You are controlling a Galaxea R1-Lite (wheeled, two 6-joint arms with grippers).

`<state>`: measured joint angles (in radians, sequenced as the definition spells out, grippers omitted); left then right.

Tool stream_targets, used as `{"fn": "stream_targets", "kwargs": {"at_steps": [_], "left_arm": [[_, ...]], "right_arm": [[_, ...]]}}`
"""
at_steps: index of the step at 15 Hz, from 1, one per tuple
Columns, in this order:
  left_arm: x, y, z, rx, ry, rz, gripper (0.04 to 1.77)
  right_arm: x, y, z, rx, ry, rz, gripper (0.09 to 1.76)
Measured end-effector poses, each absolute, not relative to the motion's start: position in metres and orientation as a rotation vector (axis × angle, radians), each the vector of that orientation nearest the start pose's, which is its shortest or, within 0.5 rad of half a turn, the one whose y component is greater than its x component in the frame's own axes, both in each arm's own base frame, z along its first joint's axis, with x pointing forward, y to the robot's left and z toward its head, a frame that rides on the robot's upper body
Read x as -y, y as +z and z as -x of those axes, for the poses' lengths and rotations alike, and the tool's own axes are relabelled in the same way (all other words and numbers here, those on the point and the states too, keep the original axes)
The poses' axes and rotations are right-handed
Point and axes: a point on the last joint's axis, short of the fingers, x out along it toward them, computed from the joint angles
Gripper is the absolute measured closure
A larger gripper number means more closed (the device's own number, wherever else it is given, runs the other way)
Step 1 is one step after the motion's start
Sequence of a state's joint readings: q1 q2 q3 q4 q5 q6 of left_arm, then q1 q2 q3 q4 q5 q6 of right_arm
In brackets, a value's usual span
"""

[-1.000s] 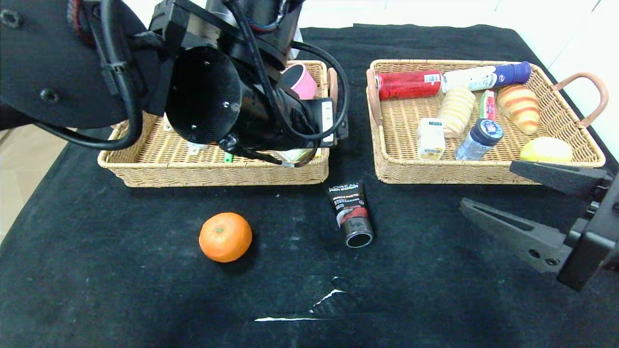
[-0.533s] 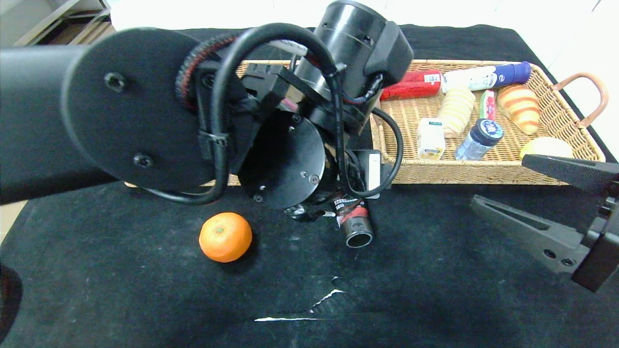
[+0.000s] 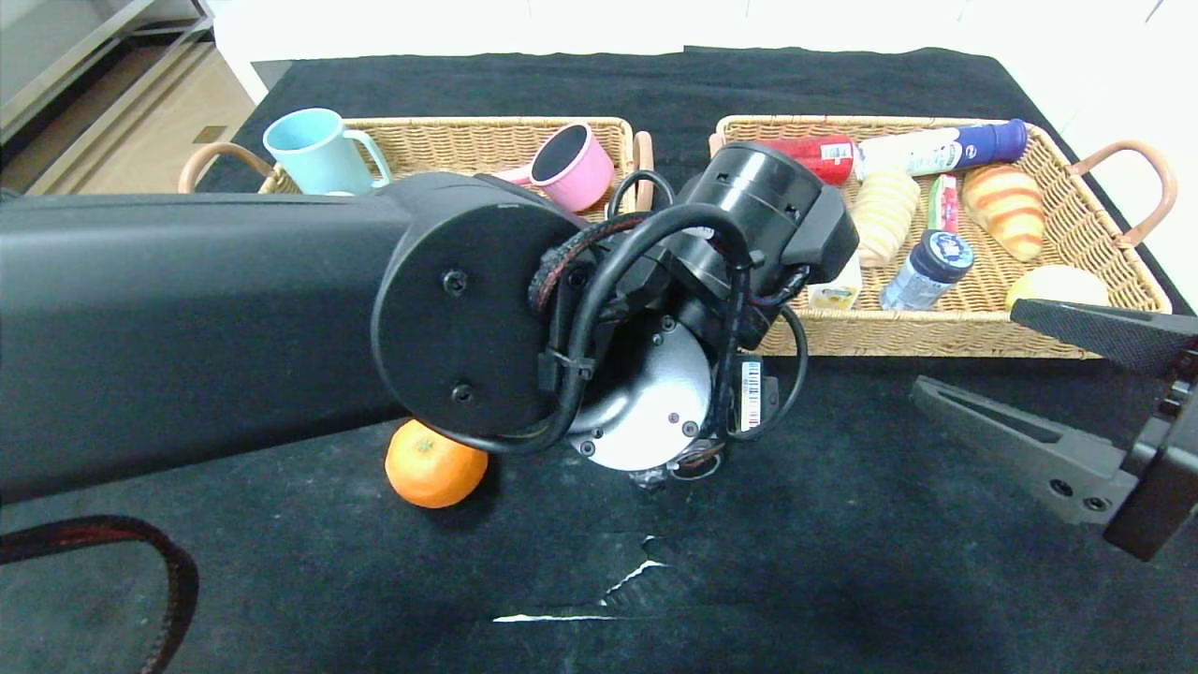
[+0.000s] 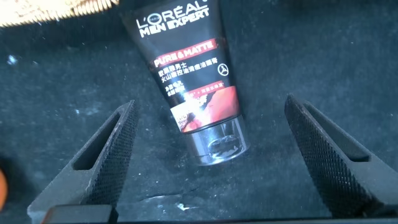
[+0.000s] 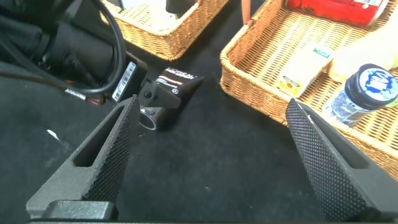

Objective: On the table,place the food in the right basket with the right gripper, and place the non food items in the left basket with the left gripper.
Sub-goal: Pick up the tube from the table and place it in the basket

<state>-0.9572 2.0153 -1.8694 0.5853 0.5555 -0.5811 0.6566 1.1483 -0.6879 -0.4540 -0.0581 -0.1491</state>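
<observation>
Left gripper [image 4: 208, 162] hovering wide open, straddling black tube [image 4: 189, 81]; should be lowering squarely, closing across tube's middle. Right gripper [image 3: 992, 370] idling wide open in front of right basket.

Tube [image 4: 190, 81] between the left gripper [image 4: 214, 163] fingers: black, red band, white lettering, silver cap. Fruit [image 3: 432, 470] beside it: orange. Cloth [image 3: 842, 562]: black. Baskets [image 3: 955, 332]: tan wicker weave, brown handles.
</observation>
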Motion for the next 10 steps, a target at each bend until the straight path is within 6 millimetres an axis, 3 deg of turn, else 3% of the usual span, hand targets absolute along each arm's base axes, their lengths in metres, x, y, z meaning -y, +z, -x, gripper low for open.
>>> {"fn": "stream_targets", "kwargs": {"at_steps": [10], "left_arm": [[0.315,0.234,-0.245,-0.650,-0.177,0.041,0.10]], "right_arm": [[-0.097,0.266,-0.139,0.047,0.554,0.143,0.14]]}}
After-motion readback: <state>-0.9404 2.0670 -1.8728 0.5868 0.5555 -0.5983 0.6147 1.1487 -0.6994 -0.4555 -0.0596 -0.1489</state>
